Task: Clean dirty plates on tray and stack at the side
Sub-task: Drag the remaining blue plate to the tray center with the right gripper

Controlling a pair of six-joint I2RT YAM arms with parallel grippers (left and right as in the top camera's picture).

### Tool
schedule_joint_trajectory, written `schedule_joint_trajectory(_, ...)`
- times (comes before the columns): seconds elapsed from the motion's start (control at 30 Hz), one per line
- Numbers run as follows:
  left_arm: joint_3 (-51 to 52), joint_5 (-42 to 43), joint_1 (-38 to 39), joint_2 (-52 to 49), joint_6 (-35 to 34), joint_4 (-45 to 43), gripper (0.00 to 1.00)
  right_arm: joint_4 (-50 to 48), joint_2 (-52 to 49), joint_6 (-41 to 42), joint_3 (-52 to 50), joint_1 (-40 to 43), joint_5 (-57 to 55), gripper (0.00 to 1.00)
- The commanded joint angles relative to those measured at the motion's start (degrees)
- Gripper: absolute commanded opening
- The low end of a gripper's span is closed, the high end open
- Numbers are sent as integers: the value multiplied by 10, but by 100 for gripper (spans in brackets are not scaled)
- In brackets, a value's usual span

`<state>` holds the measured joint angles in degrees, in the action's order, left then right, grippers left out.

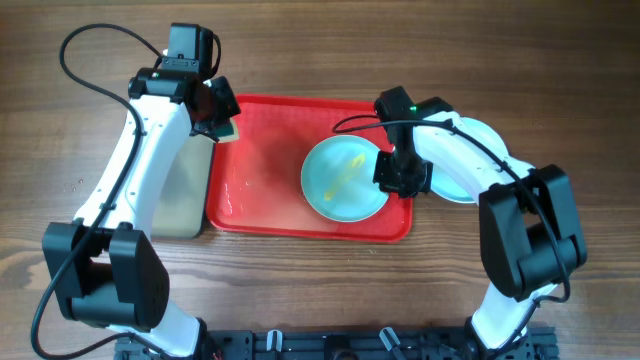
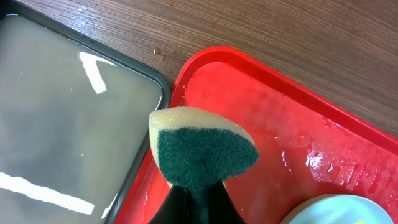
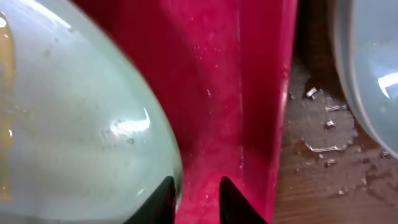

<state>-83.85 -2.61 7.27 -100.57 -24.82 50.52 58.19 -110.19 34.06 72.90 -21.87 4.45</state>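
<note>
I found the left gripper (image 2: pixel 196 186) clamped on the sponge (image 2: pixel 202 149) over a corner of the tray (image 1: pixel 260 130). The right gripper (image 3: pixel 198 199) stood narrowly parted beside the smeared plate (image 1: pixel 345 178), right of mid-tray. I judged its rim needed pinning before scrubbing.

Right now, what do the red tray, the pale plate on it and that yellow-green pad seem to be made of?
Red tray: likely plastic, glossy; moulded rounded rim, wet sheen.
Pale blue plate: smooth, shiny, with sharp highlights; glazed ceramic or hard plastic, cannot tell.
Pad: a sponge, soft yellow foam backed with a fibrous green scouring layer.
</note>
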Motion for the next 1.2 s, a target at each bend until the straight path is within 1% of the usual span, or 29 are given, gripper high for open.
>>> schedule_joint_trajectory(0.0,-5,7,0,-5,-12,-1,4,-21,-3,-20,-6,0,4,26)
schedule_joint_trajectory(0.07,-5,7,0,-5,-12,-1,4,-40,-3,-42,-6,0,16,26)
schedule_joint_trajectory(0.1,-5,7,0,-5,-12,-1,4,-48,-3,-52,-6,0,23,23)
schedule_joint_trajectory(0.13,-5,7,0,-5,-12,-1,4,-64,-3,-72,-6,0,36,17)
schedule_joint_trajectory(0.2,-5,7,0,-5,-12,-1,4,-89,-3,-101,-6,0,53,12)
schedule_joint_trajectory(0.27,-5,7,0,-5,-12,-1,4,-106,-3,-133,2,6,74,12)
schedule_joint_trajectory(0.33,-5,7,0,-5,-12,-1,4,-117,-3,-142,12,12,75,11)
schedule_joint_trajectory(0.5,-5,7,0,-5,-12,-1,4,-156,-3,-125,19,15,77,8)
schedule_joint_trajectory(0.57,-5,7,0,-5,-12,-1,4,-168,-3,-99,19,15,76,7)
schedule_joint_trajectory(0.6,-5,7,0,-5,-12,-1,4,-166,-3,-67,19,15,68,7)
schedule_joint_trajectory(0.63,-5,7,0,-5,-12,-1,4,-163,-3,-42,19,15,57,12)
schedule_joint_trajectory(0.7,-5,7,0,-5,-12,-1,4,-153,-3,-14,19,15,41,33)
schedule_joint_trajectory(0.77,-5,7,0,-5,-12,-1,4,-132,-3,2,19,15,37,44)
schedule_joint_trajectory(0.8,-5,7,0,-5,-12,-1,4,-123,-3,6,19,15,38,45)
schedule_joint_trajectory(0.87,-5,7,0,-5,-12,-1,4,-109,-3,4,18,14,59,45)
schedule_joint_trajectory(1.03,-5,7,0,-5,-12,-1,4,-113,-3,13,-6,-16,75,38)
schedule_joint_trajectory(1.1,-5,7,0,-5,-12,-1,4,-119,-6,21,-7,-17,75,25)
schedule_joint_trajectory(1.17,-5,7,0,-5,-12,-1,4,-125,-22,30,-7,-17,75,22)
